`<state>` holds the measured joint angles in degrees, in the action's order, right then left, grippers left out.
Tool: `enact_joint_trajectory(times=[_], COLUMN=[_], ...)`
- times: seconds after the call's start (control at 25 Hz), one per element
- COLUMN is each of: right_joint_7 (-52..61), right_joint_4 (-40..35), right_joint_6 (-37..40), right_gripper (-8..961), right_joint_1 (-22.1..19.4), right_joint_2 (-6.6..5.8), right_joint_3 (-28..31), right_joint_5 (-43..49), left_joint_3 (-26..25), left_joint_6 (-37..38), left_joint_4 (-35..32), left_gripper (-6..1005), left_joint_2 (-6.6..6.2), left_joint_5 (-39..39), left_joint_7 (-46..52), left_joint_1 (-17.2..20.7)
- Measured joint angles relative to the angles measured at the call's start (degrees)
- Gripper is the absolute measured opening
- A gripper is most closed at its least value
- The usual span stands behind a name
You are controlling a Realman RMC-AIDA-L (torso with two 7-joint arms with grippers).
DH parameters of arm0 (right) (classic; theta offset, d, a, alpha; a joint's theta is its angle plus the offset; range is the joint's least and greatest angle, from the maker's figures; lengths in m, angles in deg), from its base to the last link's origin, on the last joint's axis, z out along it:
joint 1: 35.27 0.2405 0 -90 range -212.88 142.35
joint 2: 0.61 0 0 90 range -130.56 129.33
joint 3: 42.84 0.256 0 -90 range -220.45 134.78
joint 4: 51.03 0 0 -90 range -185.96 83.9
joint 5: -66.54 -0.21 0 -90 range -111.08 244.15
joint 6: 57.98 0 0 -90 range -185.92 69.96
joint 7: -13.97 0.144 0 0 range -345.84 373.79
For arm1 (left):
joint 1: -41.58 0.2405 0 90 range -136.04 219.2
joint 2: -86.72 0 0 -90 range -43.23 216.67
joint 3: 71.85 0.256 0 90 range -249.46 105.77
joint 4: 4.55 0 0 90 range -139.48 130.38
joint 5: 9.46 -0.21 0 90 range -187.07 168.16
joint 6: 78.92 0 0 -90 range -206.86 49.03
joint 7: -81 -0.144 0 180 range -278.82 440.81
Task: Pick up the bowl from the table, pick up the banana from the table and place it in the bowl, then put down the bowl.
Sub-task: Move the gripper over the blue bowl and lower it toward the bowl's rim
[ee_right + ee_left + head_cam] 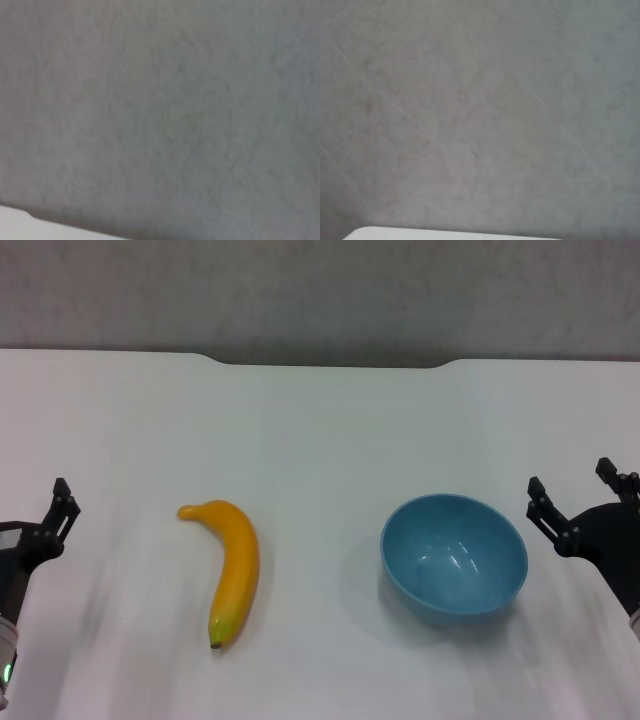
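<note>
Bowl (454,556) sits upright on the white table (320,420), just beside the right gripper (585,495), whose fingers are spread and hold nothing. Banana (231,568) lies well apart to the bowl's left, long axis running near to far, nearer the left gripper (58,508); that gripper is open and empty too.

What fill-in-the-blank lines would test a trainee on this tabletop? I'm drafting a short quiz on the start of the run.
1. The banana lies on the table on the robot's ____ side.
2. The bowl is light ____ and holds nothing.
3. The right gripper is open beside the ____.
4. The left gripper holds ____.

Missing words: left; blue; bowl; nothing
</note>
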<state>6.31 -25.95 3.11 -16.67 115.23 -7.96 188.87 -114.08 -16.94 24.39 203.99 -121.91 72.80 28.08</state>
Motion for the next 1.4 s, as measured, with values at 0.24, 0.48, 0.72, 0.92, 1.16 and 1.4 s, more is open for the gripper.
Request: enact_joint_trajectory(times=[0.24, 0.48, 0.72, 0.92, 1.16, 1.4], right_joint_7=[1.0, 1.1, 0.7, -2.8, -16.7, -25.2], right_joint_4=[-0.2, 0.2, 5.3, 11.4, 24.7, 35.8], right_joint_6=[-1.7, -2.6, -9.7, -17.5, -32.0, -50.0], right_gripper=[884, 884, 884, 884, 884, 883], right_joint_1=[0.4, 0.5, 0.6, 0.2, -4.8, -8.1], right_joint_2=[-0.04, -0.12, -0.70, -1.38, -1.90, -1.24], right_joint_3=[-0.1, 0.0, 1.1, 4.2, 14.0, 25.5], right_joint_5=[-0.3, -0.3, -0.1, 0.1, 0.2, 0.2], left_joint_3=[1.9, 2.0, 2.0, 2.0, 0.9, -7.5], left_joint_6=[-0.6, -1.4, -1.5, -2.7, -6.6, -24.6], left_joint_4=[-0.5, -0.6, -0.6, 0.0, 9.7, 26.2], left_gripper=[908, 908, 908, 908, 908, 908], left_joint_2=[0.02, -0.01, -0.16, -0.34, -2.08, -4.39], left_joint_5=[-0.1, 0.0, 0.2, 0.1, -0.9, -2.0], left_joint_7=[0.0, -0.1, -0.1, -0.5, -2.6, -13.1], left_joint_1=[-0.8, -0.9, -0.4, 0.0, 2.1, 6.1])
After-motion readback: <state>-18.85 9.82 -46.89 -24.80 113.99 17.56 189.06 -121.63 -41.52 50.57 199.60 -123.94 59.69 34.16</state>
